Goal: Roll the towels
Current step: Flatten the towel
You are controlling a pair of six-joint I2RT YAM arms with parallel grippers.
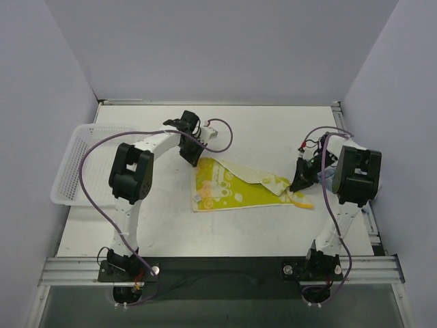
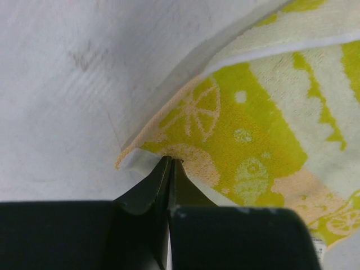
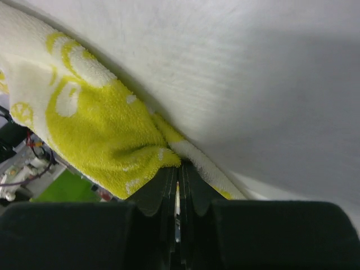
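Top external view: we see the printed towel [image 1: 225,188] lying slack on the table [image 1: 273,130], right of the basket [image 1: 68,184]. Left wrist view: our left gripper [image 2: 170,164] is shut and empty at its hem nearer the basket. Right wrist view: our right gripper [image 3: 177,169] is clamped on a fold short of the corner farthest from the basket. We judge it light, limp terry; corners suit gripping.

Setting: robotics lab test cell. White table [image 1: 266,133] boxed in on three sides by plain pale walls [image 1: 218,48]. Left arm [image 1: 133,174] and right arm [image 1: 356,176] bolted to aluminium rail [image 1: 218,268] at near edge; purple cables [image 1: 87,179] exposed.
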